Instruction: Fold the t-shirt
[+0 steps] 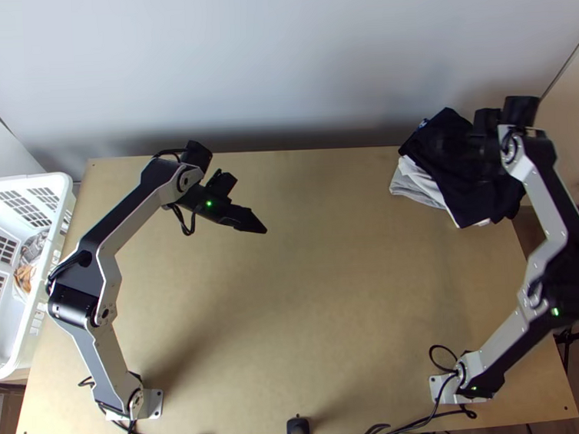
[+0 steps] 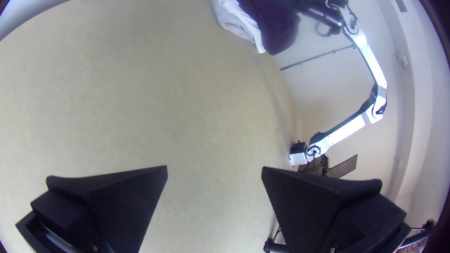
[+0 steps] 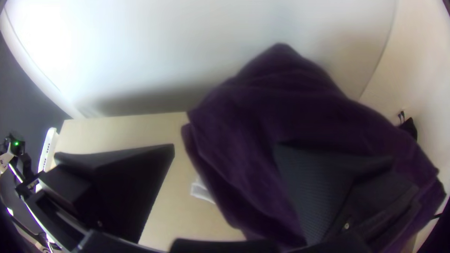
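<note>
Your left arm [image 1: 107, 267] and right arm [image 1: 548, 198] match: angular silver-grey links, with bends in their outline, set against black joints and dark sides. Each stands on a pale metal base plate, the left one [image 1: 154, 404] and the right one [image 1: 443, 390] alike. On your left arm you have a black cable [image 1: 184, 221] looping near the wrist and a small green light [image 1: 209, 203] by the gripper end; on your right arm, another green light [image 1: 555, 311] shines from a black joint. Your left gripper [image 1: 250, 222] is black, its wide fingers [image 2: 129, 201] tapering to blunt points, their flat faces finely ribbed. Your right gripper [image 1: 482, 144] is black too, with the same ribbing and a small shiny screw [image 3: 347, 226].
</note>
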Robot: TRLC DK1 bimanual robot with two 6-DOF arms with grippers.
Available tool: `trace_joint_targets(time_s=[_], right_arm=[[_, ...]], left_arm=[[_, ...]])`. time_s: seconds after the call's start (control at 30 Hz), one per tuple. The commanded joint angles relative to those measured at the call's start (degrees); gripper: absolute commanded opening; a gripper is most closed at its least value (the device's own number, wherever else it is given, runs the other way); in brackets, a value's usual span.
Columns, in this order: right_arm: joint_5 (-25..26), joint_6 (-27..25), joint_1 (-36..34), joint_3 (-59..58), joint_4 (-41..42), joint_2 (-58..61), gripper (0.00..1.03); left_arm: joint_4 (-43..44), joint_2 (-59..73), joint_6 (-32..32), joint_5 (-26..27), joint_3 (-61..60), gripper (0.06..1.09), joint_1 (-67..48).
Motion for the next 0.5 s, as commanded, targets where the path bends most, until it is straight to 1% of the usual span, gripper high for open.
trace_joint_targets(time_s=[0.0,0.27,0.4,0.47], right_arm=[[-0.31,0.76,-1.42,2.83,1.07,12.73,0.98],[0.31,0.76,-1.60,1.69,1.07,20.11,0.98],[0.31,0.85,-1.77,1.60,0.10,20.55,0.98],[0.31,0.93,-1.86,1.60,-0.60,18.62,0.98]], left_arm=[[-0.40,-0.38,0.38,0.02,-0.48,1.04,0.84],[-0.49,-1.00,0.82,0.02,-1.97,1.04,1.54],[-0.49,-1.00,0.82,0.02,-1.97,1.04,1.37],[-0.49,-1.00,0.82,0.02,-2.15,1.04,1.28]])
